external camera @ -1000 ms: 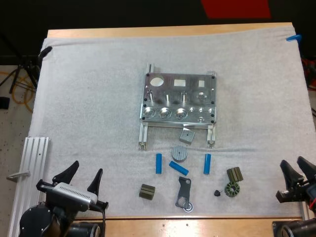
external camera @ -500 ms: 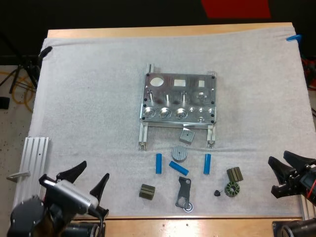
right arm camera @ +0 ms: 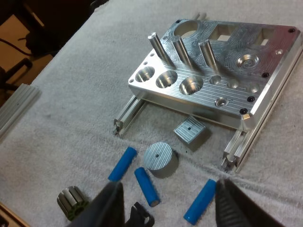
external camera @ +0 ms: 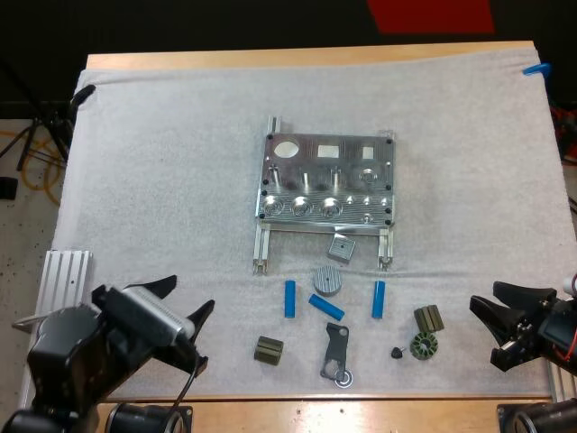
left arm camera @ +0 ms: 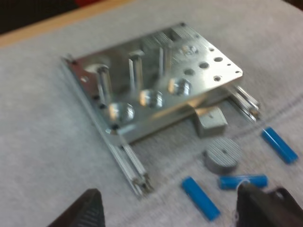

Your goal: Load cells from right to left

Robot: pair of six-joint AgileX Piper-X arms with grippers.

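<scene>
Three blue cylinders [external camera: 326, 308] between end effectors [external camera: 191, 293] [external camera: 482, 329]

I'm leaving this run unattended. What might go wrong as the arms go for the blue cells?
The middle blue cylinder lies close to the round grey disc; a grasp there might knock the disc or roll the cylinder.
The left gripper and right gripper, both open, face the same cluster and might crowd each other.
The right blue cylinder lies flat and may jam entering the fixture.

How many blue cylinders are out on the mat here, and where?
3, all loose on the mat before the metal fixture: one blue cylinder left of the round grey disc, one slanted at its near side, one to its right. None looks hidden.
</scene>
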